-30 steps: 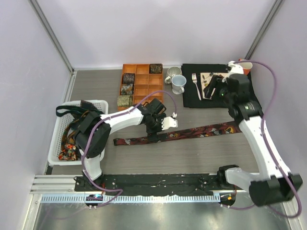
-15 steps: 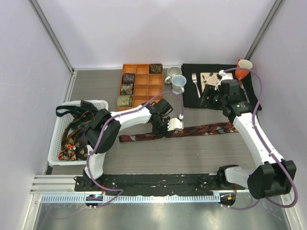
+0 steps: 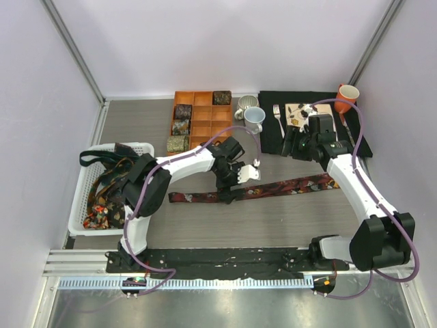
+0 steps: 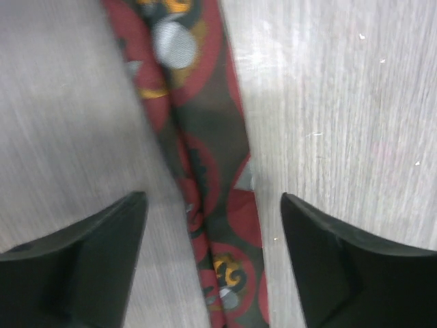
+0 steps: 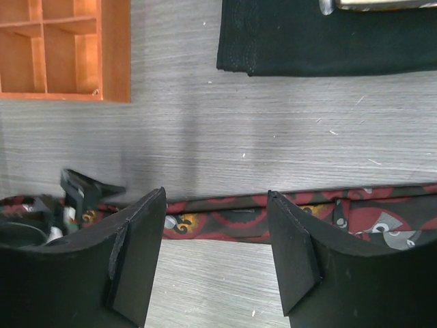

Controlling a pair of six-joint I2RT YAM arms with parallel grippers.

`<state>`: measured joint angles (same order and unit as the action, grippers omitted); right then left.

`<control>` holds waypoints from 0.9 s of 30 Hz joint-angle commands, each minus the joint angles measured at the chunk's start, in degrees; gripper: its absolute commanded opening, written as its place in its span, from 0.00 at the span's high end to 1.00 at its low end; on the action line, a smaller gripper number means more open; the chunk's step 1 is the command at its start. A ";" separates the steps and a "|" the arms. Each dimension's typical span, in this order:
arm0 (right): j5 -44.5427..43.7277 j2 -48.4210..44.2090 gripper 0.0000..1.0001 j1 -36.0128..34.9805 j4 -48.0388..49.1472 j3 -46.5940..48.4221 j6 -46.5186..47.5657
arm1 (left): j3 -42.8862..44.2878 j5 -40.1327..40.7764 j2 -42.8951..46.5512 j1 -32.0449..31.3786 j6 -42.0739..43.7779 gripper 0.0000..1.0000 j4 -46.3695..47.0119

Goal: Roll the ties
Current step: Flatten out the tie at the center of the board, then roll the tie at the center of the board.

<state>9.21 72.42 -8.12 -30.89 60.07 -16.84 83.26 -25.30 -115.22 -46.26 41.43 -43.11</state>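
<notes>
Flat tie: the flat tie [image 3: 273, 187], maroon with round prints, lies unrolled on the worktop [image 3: 273, 229]. It runs left to right in front of both your arms, and its wider end is on the right.
Left fingers: your left fingers [image 4: 82, 260] stand apart, low over the flat tie, one on each side of it. They grip nothing, and bare worktop shows between each finger and the cloth.
Right fingers: your right fingers [image 5: 136, 260] are spread with nothing between them. They hang above the worktop at the near edge of the placemat [image 3: 270, 140], and the flat tie crosses below them in their own camera.
Rolled ties: four rolled ties [image 3: 180, 127] sit in the orange tray [image 3: 205, 126], three down its left column and one in its far right corner.
Loose ties: the loose ties [image 3: 109, 195] are heaped in the white basket [image 3: 77, 198] at the left edge. One dark band hangs over its far rim.
In your way: the orange tray is just beyond your left arm. Two mugs [image 3: 255, 119] stand between the tray and the placemat. A fork [image 3: 278, 120] and a patterned card [image 3: 296, 109] lie on the placemat, with an orange cup [image 3: 347, 93] at its far right corner. Your right arm covers part of the placemat.
Writing: the marks on the patterned card are too small to read.
</notes>
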 commanded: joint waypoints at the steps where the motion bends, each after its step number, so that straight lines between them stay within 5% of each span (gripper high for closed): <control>1: 2.74 1.93 0.35 0.21 0.48 0.48 0.67 | -0.46 -2.21 8.15 2.75 -6.17 0.05 7.14; 8: 10.10 3.42 0.36 -0.05 0.22 2.33 2.60 | -10.56 -1.60 30.72 7.49 -15.99 0.00 16.03; 12: 13.20 5.53 0.36 -2.67 -0.57 2.42 4.01 | -22.07 8.56 43.31 8.91 -26.55 0.00 27.19; 18: 11.27 12.37 0.40 -13.29 -2.86 4.61 4.37 | -21.91 4.13 44.73 14.25 -12.44 0.00 3.41; 23: 13.55 16.87 0.56 -20.17 0.83 4.36 -0.46 | -28.59 1.92 45.08 19.10 3.55 0.02 -2.14; 27: 13.64 19.86 0.56 -23.60 5.23 3.12 -3.46 | -32.37 1.05 42.81 19.01 7.27 0.01 2.04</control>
<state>21.80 91.05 -29.47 -31.09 62.65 -16.56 52.53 -21.78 -71.00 -26.79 39.81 -40.99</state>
